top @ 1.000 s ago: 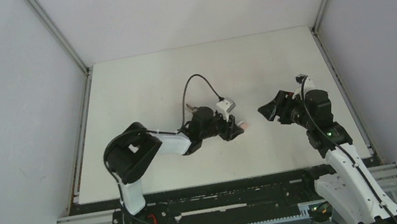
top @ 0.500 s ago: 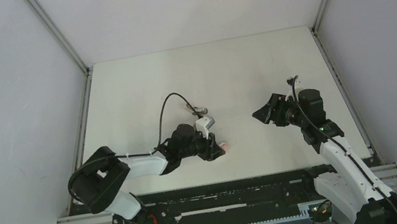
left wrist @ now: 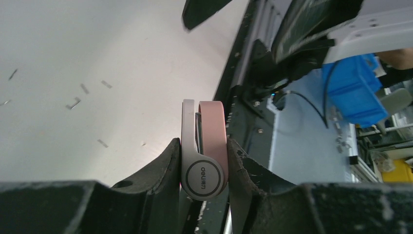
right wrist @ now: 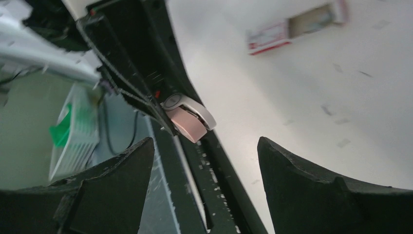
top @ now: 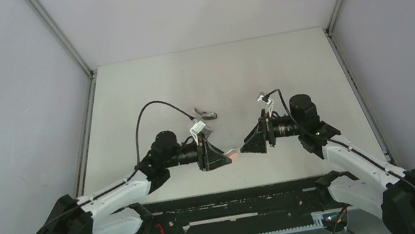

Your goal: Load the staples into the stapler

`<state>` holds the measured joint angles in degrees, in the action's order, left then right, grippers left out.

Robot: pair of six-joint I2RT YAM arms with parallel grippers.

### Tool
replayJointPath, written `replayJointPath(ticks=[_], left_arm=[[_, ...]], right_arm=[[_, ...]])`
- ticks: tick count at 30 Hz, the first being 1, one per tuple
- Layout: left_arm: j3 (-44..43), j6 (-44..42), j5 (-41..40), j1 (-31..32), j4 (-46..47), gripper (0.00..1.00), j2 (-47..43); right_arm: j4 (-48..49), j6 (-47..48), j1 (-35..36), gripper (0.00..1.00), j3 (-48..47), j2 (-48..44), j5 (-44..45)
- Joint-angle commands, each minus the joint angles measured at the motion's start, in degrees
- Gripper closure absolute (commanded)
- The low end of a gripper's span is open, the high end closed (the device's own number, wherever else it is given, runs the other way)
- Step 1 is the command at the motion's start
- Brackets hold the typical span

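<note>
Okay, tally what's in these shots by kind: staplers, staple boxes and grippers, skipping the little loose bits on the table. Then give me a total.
stapler: 1
staple box: 1
grippers: 2 (left gripper, right gripper)
Total: 4

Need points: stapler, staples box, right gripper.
stapler [left wrist: 214, 146], left wrist view, pink arm.
staples box [right wrist: 267, 37], right wrist view, red-printed sleeve.
right gripper [right wrist: 204, 142], right wrist view, midway between open fingers.
</note>
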<state>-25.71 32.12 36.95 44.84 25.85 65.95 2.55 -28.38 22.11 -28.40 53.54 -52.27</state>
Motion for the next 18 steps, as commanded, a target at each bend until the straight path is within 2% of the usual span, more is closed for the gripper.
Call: replayJointPath(ticks=[1,5,12,18], left_arm=[[0.95,3.35,5.16,-0.06,-0.36,1.0,-6.53],[0.23,3.79,6.81,-0.09,-1.37,1.0,-9.74],[-0.7,4.07,9.28,-0.1,-1.46,1.0,-10.44],[-0.85,4.16,9.54,-0.1,-1.22,1.0,-11.09]], right_arm=[[10.7,-2.32,2.73,0.22,-0.41,2.01,-11.01],[11.02,-2.48,6.09,0.22,-1.25,3.68,-11.46],[18.16,-7.48,11.09,0.25,-1.22,5.52,-10.25],[19.95,-8.53,14.04,0.44,-2.04,7.28,-10.01]])
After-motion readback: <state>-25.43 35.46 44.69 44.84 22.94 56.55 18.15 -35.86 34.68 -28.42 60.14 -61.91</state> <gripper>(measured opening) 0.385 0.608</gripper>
